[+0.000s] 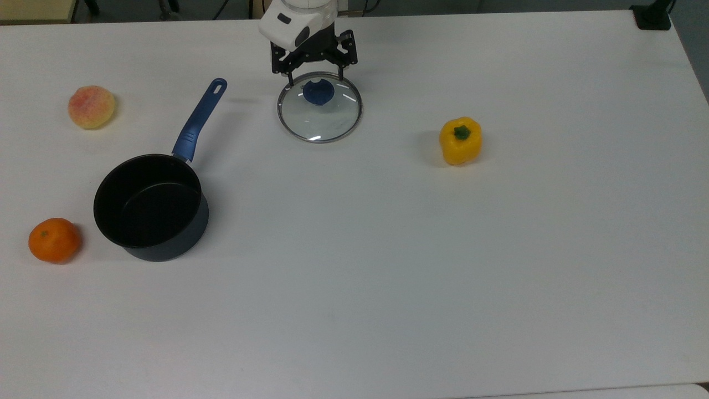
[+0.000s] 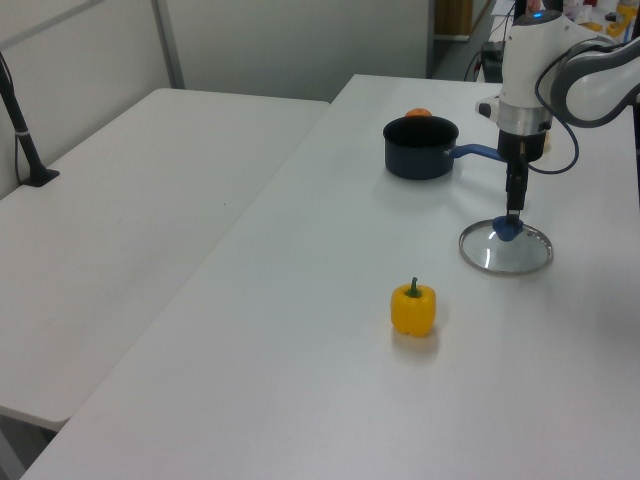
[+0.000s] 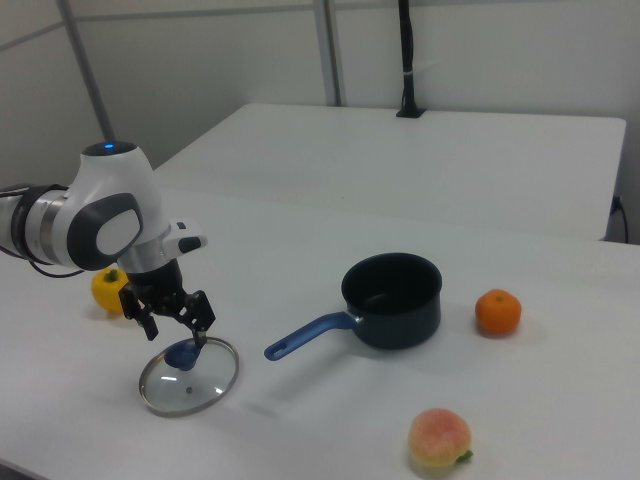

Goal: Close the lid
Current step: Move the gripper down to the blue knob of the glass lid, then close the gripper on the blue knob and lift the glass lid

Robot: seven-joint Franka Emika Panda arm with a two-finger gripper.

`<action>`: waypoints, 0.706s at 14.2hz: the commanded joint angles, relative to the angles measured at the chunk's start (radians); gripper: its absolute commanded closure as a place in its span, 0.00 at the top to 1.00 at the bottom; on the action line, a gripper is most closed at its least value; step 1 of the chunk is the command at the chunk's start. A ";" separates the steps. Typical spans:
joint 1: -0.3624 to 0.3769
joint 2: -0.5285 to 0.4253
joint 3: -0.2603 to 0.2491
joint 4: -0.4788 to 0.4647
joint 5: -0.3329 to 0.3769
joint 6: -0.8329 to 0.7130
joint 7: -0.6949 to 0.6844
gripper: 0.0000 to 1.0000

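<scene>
Lid (image 1: 319, 106): clear glass, metal rim, blue knob, flat on table; jaws spread wide above knob.

No lettering, label, brand, number or sign can be read on anything in these views.

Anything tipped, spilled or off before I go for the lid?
Nothing stands out. The lid lies flat on the table, knob up, apart from the saucepan, which stands upright and empty. The gripper hangs open over the knob. The orange, peach and yellow pepper sit undisturbed.
</scene>
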 commanded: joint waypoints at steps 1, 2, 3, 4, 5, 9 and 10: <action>0.006 0.017 0.018 -0.031 -0.007 0.084 0.008 1.00; 0.005 0.029 0.018 -0.031 -0.007 0.087 0.008 1.00; 0.005 0.030 0.018 -0.032 -0.008 0.087 0.008 1.00; 0.006 0.032 0.018 -0.032 -0.010 0.088 0.008 0.99; 0.006 0.040 0.019 -0.032 -0.010 0.090 0.006 0.96; -0.005 0.053 0.032 -0.029 -0.019 0.108 0.000 0.86; -0.006 0.063 0.032 -0.029 -0.036 0.114 0.000 0.86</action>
